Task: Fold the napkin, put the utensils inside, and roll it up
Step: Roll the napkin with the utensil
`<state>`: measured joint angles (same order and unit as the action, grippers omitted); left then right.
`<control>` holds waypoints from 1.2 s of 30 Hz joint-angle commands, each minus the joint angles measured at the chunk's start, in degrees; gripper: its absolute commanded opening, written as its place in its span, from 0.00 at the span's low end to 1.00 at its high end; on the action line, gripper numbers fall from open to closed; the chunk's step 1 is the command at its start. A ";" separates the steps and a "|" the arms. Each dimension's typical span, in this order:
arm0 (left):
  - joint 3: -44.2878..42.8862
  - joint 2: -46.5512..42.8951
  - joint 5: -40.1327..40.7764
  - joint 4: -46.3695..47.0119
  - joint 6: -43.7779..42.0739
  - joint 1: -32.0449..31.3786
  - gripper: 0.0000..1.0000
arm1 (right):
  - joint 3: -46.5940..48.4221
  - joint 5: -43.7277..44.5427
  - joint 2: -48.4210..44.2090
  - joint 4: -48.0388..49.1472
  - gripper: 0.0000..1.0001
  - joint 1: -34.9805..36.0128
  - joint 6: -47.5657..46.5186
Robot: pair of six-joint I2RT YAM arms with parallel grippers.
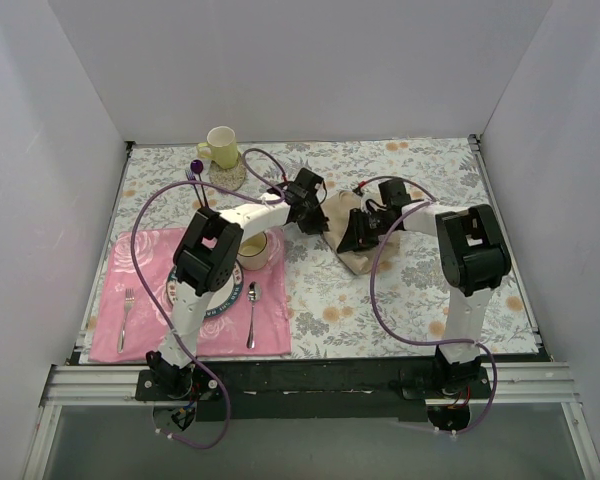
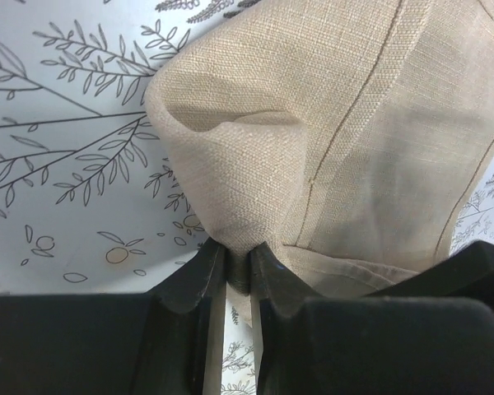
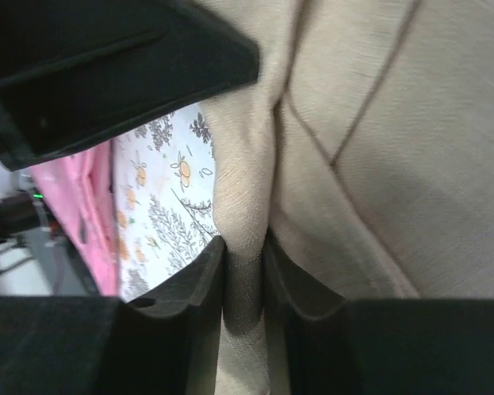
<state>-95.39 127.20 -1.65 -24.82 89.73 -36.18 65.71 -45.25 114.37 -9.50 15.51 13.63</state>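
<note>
The beige, coarse-woven cloth napkin [image 2: 354,123] bunches into soft, hemmed folds above the floral tablecloth [image 2: 74,148]. The black left gripper [image 2: 235,276] pinches one gathered fold; the right gripper [image 3: 245,271] pinches another.

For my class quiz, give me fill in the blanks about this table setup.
The left claw and right claw both pinch the ___.
The spoon lies on the ___ placemat.
The fork lies ___ of the plate.
Missing: napkin, pink, left.
</note>
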 commanded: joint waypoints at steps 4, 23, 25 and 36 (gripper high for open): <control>-3.04 5.25 -2.03 -7.78 -3.69 0.59 0.00 | 4.07 32.35 -13.63 -13.18 0.43 8.82 -12.57; -5.33 5.61 -8.72 -11.30 -5.09 0.94 0.00 | -4.72 79.52 -16.20 -6.24 0.53 35.73 -19.25; -5.07 5.52 -9.07 -11.22 -5.27 1.12 0.00 | -4.98 80.67 -15.32 -4.83 0.54 36.26 -19.87; -3.40 4.73 -11.35 -10.16 -5.71 2.08 0.00 | -4.10 82.87 -8.37 -1.58 0.51 35.30 -20.93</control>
<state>-101.47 130.85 -11.40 -29.65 85.84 -34.17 60.95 35.33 103.94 -13.91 51.37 -7.62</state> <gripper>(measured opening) 0.113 0.527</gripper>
